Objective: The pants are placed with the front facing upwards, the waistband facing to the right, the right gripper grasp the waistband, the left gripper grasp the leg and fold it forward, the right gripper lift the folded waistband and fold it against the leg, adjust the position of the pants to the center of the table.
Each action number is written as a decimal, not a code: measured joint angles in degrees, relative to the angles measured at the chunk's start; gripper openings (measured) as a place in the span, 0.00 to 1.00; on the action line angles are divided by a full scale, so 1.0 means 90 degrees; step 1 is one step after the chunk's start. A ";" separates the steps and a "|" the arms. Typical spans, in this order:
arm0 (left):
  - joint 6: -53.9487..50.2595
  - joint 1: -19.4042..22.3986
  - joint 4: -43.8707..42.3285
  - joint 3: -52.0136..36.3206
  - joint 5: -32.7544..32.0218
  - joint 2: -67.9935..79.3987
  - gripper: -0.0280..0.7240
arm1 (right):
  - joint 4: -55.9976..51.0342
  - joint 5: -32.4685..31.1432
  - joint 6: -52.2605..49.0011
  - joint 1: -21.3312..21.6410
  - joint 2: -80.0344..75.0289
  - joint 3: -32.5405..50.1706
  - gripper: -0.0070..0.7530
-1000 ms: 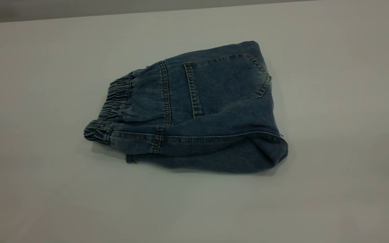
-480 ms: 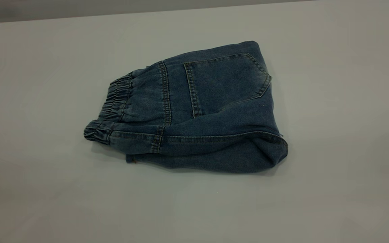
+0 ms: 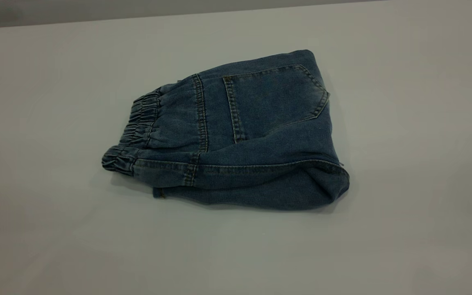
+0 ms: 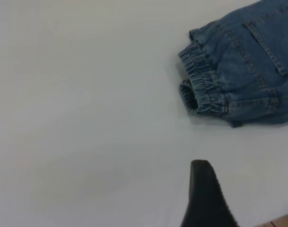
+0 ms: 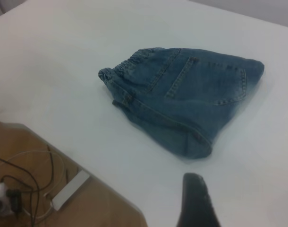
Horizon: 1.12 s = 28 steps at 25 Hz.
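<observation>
While folded, the pants (image 3: pixel 236 135) lie well apart from both jaws.

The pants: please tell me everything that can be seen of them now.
The pants are small, of blue denim with tan stitching, folded into a compact bundle. A back pocket faces up, and the gathered elastic waistband points to the exterior view's left. They lie flat near the middle of the white table. No gripper touches them.

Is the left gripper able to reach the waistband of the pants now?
Probably yes. In the left wrist view the left gripper hangs over bare table, apart from the waistband of the folded pants, and nothing lies between them.
</observation>
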<state>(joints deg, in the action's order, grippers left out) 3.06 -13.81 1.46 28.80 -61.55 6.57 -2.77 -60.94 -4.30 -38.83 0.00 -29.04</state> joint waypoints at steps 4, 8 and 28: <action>0.0000 0.0000 0.0000 0.0006 -0.0030 0.0000 0.55 | -0.0011 0.0000 0.0006 0.0000 0.0000 0.0000 0.52; 0.0006 0.0000 0.0000 0.0006 -0.0030 0.0000 0.55 | -0.0011 0.0000 0.0006 0.0056 0.0000 0.0000 0.52; 0.0006 0.0546 0.0008 0.0006 -0.0030 -0.0133 0.55 | -0.0030 -0.0006 0.0005 0.4003 0.0000 0.0000 0.52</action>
<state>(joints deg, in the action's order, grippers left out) 3.11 -8.90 1.54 28.86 -61.82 5.38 -3.04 -60.99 -4.25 -2.81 0.00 -29.04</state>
